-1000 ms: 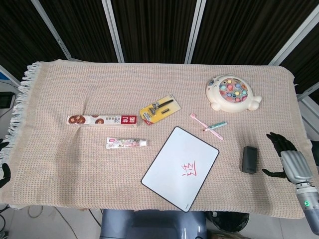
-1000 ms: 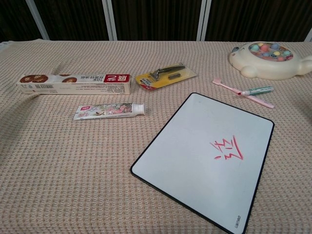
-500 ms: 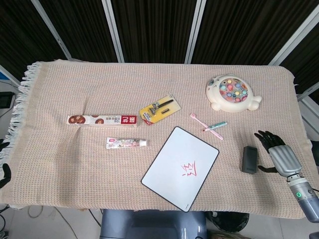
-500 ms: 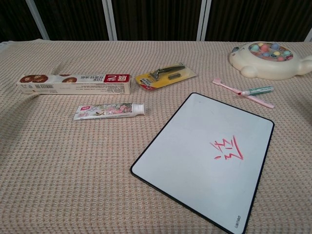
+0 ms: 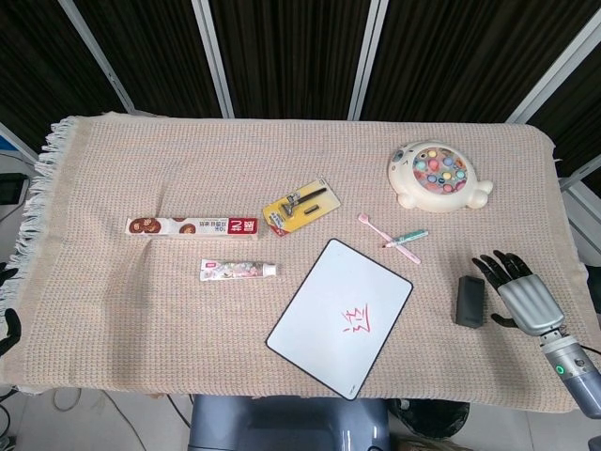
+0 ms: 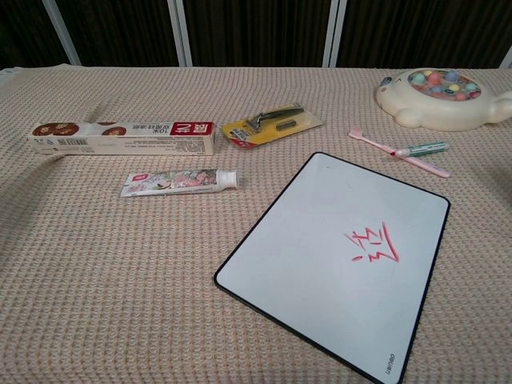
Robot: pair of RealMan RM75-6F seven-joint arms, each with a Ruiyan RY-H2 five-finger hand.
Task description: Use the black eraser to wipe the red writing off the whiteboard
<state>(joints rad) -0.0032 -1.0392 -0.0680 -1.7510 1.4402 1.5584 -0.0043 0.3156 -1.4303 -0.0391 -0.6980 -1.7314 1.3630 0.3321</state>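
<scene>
while the black eraser point(image 5: 470, 301) lay on the cloth, right of the whiteboard point(image 5: 340, 317), the right hand point(image 5: 519, 296) hovered just beside it.
its fingers were spread apart and held nothing. the red writing point(image 6: 371, 244) sat near the board's middle.

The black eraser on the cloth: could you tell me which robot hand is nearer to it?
The right. The right robot hand hovers just beside the black eraser, fingers spread, not touching. The left robot hand barely shows at the table's far left edge.
</scene>
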